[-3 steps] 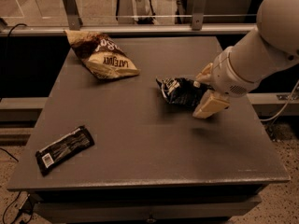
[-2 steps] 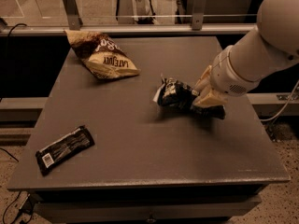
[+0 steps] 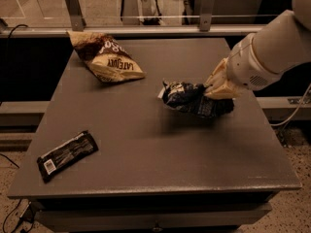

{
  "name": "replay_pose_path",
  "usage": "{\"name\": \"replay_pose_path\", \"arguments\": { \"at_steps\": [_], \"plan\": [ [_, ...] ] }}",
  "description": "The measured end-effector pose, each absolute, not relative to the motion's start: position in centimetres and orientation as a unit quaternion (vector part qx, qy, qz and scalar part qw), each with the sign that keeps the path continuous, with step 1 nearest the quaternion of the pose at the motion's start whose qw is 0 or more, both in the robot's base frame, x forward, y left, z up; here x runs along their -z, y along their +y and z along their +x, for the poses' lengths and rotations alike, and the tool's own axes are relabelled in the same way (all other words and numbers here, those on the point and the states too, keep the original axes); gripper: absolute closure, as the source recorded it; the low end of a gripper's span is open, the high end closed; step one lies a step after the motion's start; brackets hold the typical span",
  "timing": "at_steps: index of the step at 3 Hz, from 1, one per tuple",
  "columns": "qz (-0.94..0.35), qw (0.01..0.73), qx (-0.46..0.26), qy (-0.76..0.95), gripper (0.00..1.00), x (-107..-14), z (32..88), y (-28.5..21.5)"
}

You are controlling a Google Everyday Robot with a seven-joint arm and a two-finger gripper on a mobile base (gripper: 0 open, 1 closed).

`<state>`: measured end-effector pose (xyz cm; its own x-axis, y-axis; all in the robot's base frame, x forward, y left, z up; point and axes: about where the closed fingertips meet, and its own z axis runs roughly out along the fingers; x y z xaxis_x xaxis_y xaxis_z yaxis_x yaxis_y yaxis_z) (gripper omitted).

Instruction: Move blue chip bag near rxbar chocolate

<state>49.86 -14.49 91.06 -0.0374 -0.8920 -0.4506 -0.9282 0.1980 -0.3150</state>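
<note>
Blue chip bag (image 3: pixel 192 98), long axis 9-to-3, hung at table's (image 3: pixel 146 174) 3 o'clock side, gripper (image 3: pixel 216 87) clamped on its top edge; rxbar chocolate (image 3: pixel 67 155) lay well apart at bag's 8 o'clock.

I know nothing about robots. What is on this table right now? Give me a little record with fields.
end effector: right of the table's middle, closed on the top edge of the blue chip bag
blue chip bag: crumpled, held by its top edge, shadow beneath it
rxbar chocolate: lying flat at the front-left corner, far from the bag
brown chip bag: back-left, apart from everything
table: dark flat top
task status: bag not yet near the bar
</note>
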Motion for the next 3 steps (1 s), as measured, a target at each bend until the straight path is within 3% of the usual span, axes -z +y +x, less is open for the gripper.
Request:
{"name": "replay_pose_path", "arguments": {
  "at_steps": [2,3],
  "plan": [
    [-0.659,0.351,-0.017,0.665,1.0,-98.8,48.6,-11.8],
    [-0.701,0.356,-0.015,0.617,1.0,-100.2,47.8,-7.3]
  ]
}}
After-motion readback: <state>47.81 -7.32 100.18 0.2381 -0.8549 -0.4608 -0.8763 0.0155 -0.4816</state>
